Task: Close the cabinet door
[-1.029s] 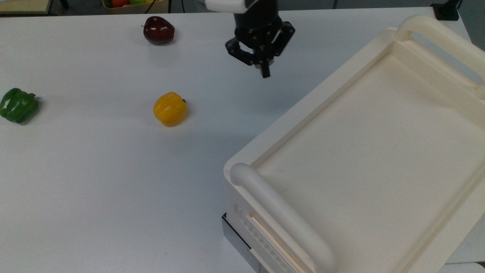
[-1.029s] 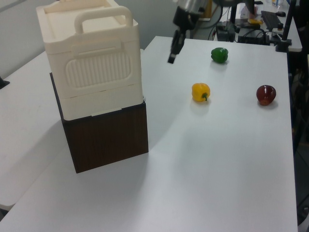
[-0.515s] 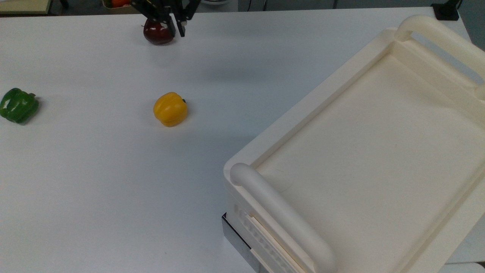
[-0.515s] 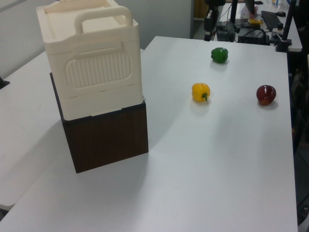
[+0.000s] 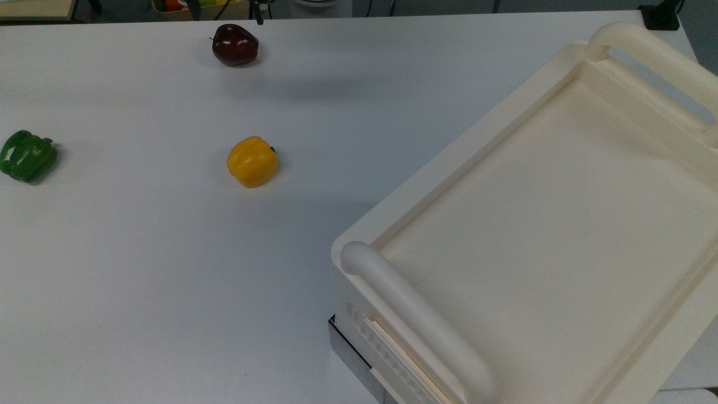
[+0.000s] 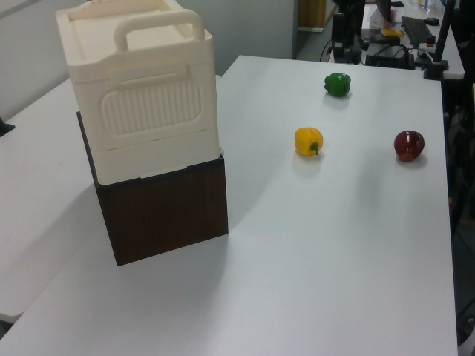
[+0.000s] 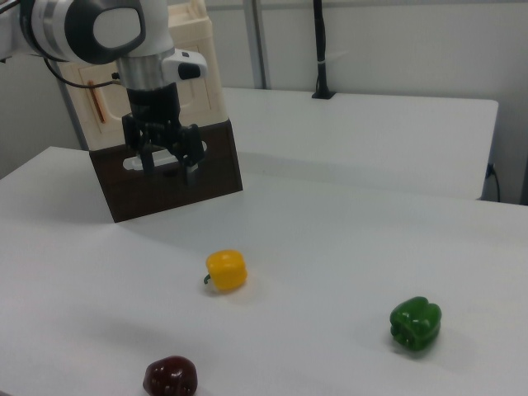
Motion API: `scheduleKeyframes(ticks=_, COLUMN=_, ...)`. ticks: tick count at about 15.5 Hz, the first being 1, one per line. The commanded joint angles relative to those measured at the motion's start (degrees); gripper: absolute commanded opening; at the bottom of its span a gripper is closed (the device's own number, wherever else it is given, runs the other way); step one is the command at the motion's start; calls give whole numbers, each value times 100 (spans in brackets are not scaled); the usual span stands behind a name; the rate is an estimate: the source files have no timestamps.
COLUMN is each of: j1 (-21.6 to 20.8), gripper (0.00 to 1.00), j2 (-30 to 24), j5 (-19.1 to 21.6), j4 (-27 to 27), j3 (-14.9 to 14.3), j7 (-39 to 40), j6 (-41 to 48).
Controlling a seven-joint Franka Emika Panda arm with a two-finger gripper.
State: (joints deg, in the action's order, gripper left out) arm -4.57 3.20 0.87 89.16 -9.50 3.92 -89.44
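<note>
Right view: arm hides much of cabinet door (image 7: 97,103); jaws' state unclear.

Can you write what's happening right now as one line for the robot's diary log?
task: close cabinet door | gripper: above table, holding nothing | cabinet door: looks flush with cabinet | table: yellow pepper, green pepper, dark red apple

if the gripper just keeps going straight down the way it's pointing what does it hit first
Probably the bare white table. In the right view the gripper points downward, apart from the yellow pepper and dark red apple. Depth is unclear, so the exact spot is uncertain.
</note>
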Motion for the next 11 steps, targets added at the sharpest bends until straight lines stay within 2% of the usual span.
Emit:
scheduleKeyframes(ticks=1, j1=-17, gripper=100, j2=-136, j5=-131, j4=154, j3=53, j7=-76, j6=182)
scheduleKeyframes(ticks=11, j1=18, gripper=100, j2=-136, j5=-122, j4=49, j3=0, j7=-137, j6=164)
